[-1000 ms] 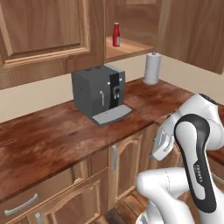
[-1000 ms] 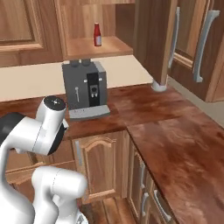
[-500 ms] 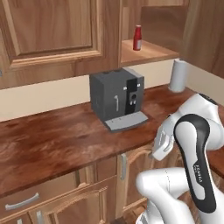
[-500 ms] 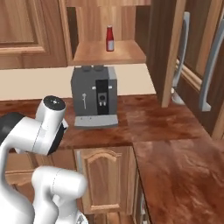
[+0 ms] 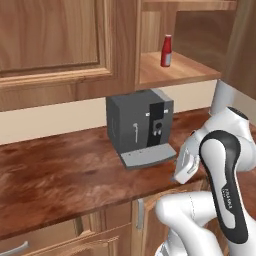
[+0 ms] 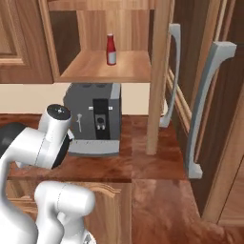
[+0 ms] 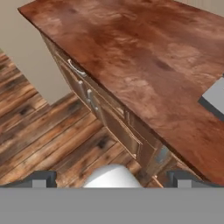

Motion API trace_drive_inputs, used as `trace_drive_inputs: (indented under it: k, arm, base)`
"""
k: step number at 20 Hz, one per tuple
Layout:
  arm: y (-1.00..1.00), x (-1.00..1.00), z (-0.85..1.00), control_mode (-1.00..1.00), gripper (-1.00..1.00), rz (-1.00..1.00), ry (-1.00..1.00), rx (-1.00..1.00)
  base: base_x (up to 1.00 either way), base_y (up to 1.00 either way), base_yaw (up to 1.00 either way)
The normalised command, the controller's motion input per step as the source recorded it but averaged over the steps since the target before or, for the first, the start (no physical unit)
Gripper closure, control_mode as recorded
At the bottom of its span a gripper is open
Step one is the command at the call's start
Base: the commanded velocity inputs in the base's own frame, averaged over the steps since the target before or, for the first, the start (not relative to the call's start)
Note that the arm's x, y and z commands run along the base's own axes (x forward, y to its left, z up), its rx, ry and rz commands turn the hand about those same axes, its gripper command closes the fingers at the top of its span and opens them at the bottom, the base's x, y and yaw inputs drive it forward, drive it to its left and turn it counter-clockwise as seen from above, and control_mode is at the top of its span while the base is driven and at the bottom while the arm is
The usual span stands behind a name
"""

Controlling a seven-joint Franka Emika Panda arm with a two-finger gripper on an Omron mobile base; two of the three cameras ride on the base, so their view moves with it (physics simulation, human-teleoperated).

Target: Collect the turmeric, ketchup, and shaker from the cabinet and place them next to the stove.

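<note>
The ketchup (image 5: 166,50) (image 6: 111,49), a slim red bottle with a red cap, stands alone and upright on the plain shelf of the open brown wall cabinet (image 5: 175,72) (image 6: 105,69). My arm is folded low in front of the counter, well below and apart from the shelf. In the hand view my gripper (image 7: 112,180) is open and holds nothing. It looks down over the counter's front edge and the wooden floor. The turmeric, the shaker and the stove are out of view.
A dark grey coffee machine (image 5: 140,125) (image 6: 95,119) stands on the brown counter (image 5: 60,175) right under the shelf. A white paper towel roll (image 5: 221,97) is behind my arm. The cabinet's open door (image 6: 158,71) and tall handled doors (image 6: 205,105) rise on the right. Base drawers (image 7: 100,109) line the counter front.
The whole scene has shifted and grown in both base views, so the base has driven closer to the cabinet. The arm keeps its folded pose and the gripper stays open.
</note>
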Motion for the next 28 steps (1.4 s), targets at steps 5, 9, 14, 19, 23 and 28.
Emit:
trace_drive_inputs:
  k: [5,9,14,19,23,28]
  arm:
    - [0.00,0.00,0.00,1.00,-1.00,0.00,0.00,0.00]
    - [0.00,0.00,0.00,1.00,-1.00,0.00,0.00,0.00]
    - [0.00,0.00,0.00,1.00,-1.00,0.00,0.00,0.00]
    - [-0.08,0.44,0.04,-1.00,-1.00,0.00,-0.01,0.00]
    - [-0.04,0.68,0.17,-1.00,-1.00,0.00,-0.07,0.00]
    - [-0.14,0.53,0.22,-1.00,-1.00,-0.03,-0.09,0.00]
  base:
    - [0.82,-0.35,0.16]
    - [0.89,-0.25,0.09]
    - [0.86,-0.13,0.02]
    - [0.32,-0.05,0.00]
    - [0.00,0.00,0.00]
    - [0.00,0.00,0.00]
